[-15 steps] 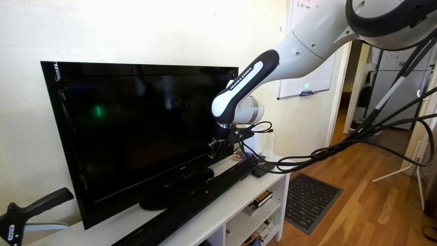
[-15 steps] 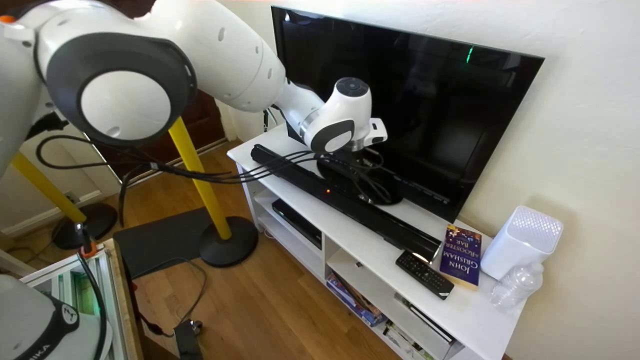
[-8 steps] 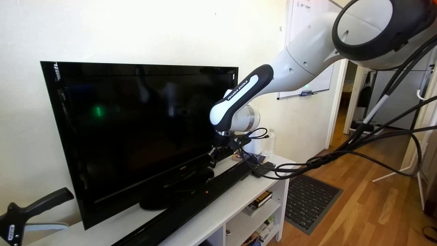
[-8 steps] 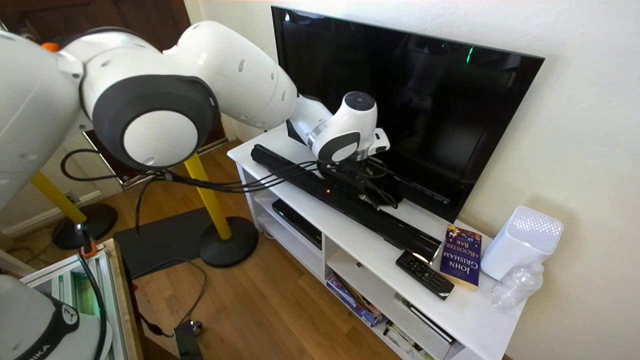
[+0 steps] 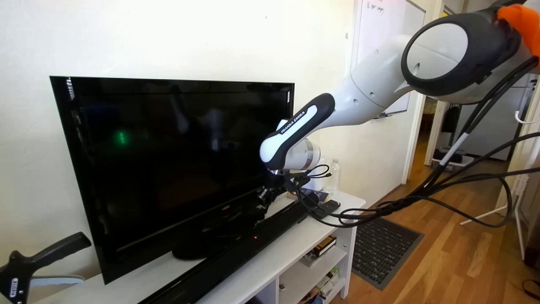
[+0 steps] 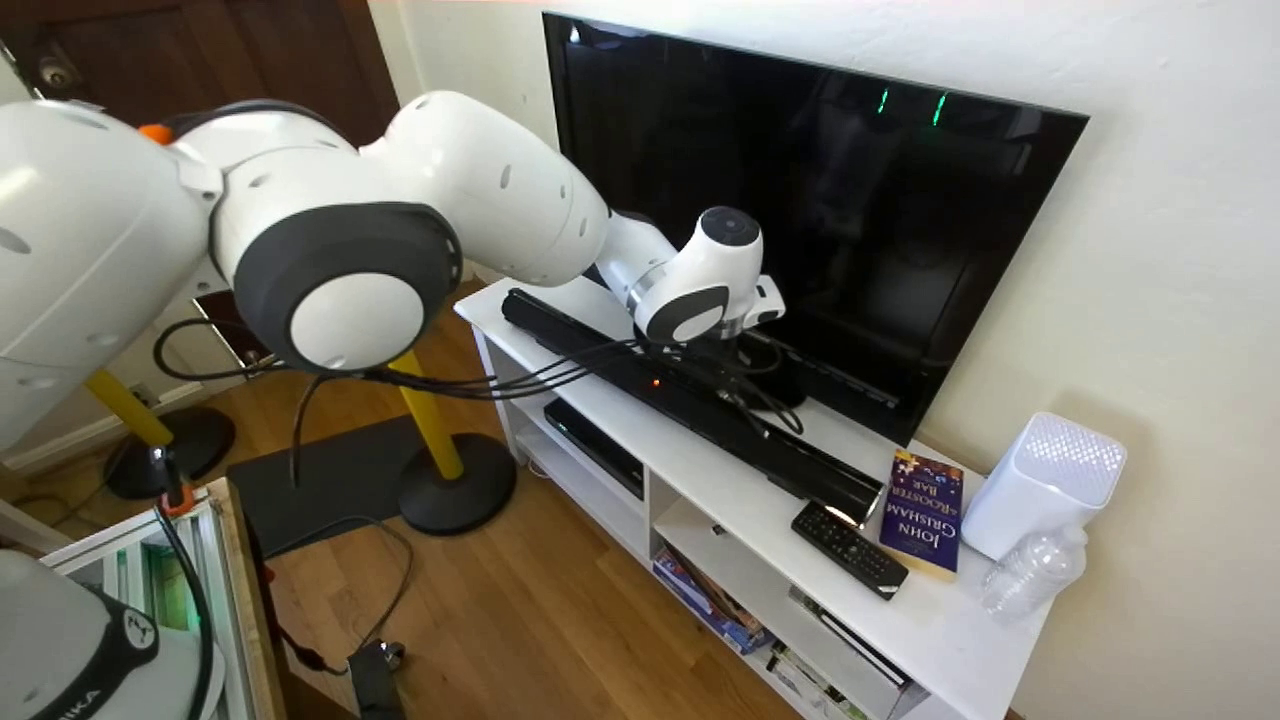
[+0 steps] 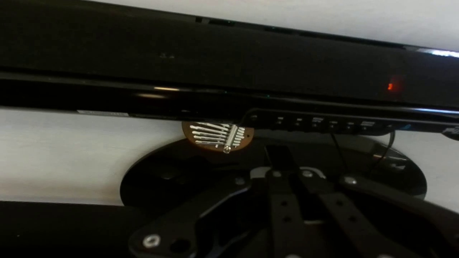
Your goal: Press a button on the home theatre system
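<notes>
"Which way is the soundbar (image 7: 215,53) from the end effector (image 7: 280,156)?"
"On the side away from the TV (image 6: 850,230), on the worktop (image 7: 61,150); its long axis runs across the wrist view, button strip (image 7: 317,122) along the nearer edge."
"And the grip?"
"Narrow, drawn together, holding nothing. Height is hard to judge; the press should head for that strip."

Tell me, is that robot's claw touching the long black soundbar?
Apart: in the wrist view, a strip of the black TV base shows between the gripper and the soundbar.
</notes>
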Controlling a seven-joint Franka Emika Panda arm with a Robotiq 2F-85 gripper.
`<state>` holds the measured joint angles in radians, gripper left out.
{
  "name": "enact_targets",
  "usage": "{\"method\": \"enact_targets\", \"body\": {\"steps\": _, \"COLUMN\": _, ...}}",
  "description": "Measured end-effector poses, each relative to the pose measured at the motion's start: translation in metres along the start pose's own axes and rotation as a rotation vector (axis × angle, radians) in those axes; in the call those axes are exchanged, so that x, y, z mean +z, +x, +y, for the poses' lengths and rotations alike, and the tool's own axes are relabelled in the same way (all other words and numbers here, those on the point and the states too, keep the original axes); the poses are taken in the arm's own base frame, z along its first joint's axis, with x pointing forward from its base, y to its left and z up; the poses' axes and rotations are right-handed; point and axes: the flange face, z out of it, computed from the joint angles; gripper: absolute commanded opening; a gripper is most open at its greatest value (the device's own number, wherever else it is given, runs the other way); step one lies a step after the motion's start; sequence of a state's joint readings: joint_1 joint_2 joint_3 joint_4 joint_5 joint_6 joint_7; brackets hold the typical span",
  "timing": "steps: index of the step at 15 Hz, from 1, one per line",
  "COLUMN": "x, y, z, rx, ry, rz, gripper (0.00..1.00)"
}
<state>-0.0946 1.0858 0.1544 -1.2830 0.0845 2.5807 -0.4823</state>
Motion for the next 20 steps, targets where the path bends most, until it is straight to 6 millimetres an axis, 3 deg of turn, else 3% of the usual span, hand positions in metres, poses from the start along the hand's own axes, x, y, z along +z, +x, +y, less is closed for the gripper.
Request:
{"method": "enact_targets", "body": {"steps": 10, "x": 0.017, "y": 0.0, "z": 0.002, "rx": -0.005, "ry": 0.021, "rz": -0.02, "gripper": 0.0}}
{"method": "enact_targets", "body": {"steps": 20, "x": 0.016, "y": 0.002, "z": 0.003, "rx": -0.008, "ry": 0.047, "rz": -0.066, "gripper": 0.0}}
